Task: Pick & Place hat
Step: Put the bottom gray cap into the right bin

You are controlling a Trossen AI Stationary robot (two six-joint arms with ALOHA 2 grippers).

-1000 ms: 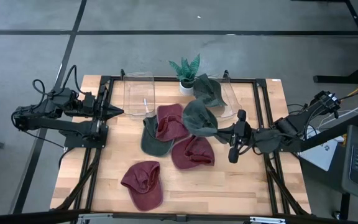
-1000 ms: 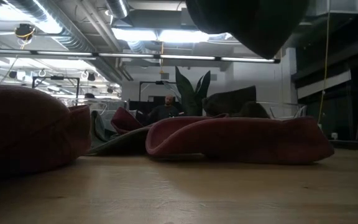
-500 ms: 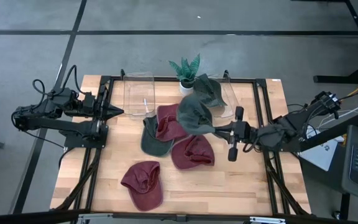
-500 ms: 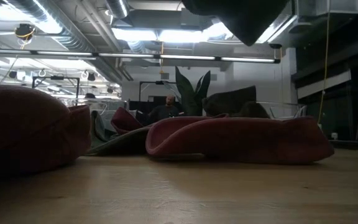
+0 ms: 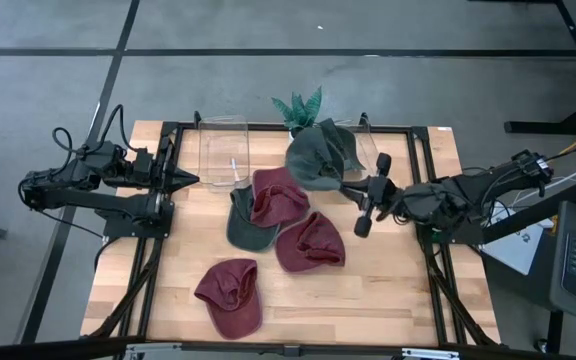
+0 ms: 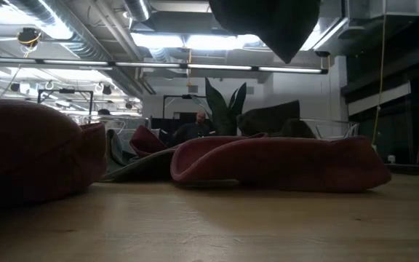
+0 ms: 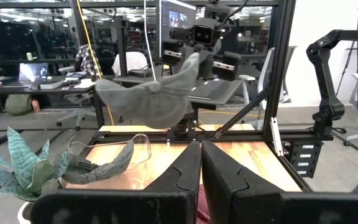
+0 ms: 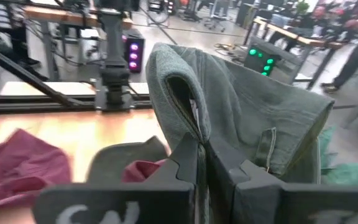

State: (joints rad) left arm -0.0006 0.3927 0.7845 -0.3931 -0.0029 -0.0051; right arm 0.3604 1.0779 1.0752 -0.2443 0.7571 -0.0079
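Two arms: right gripper point(image 5: 346, 186) jaws clenched on green hat point(image 5: 315, 160), lifted over clear bin point(image 5: 366, 150)
Left gripper point(image 5: 190, 181): jaws closed, empty, at counter point(image 5: 388, 300) edge
Writing: none legible

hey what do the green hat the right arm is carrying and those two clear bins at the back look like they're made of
Green hat, pinched in the right hand: soft washed cotton-like cloth, matte; it folds limply and shows stitched seams. Clear bins: probably rigid transparent plastic, glossy; the table shows through their walls.
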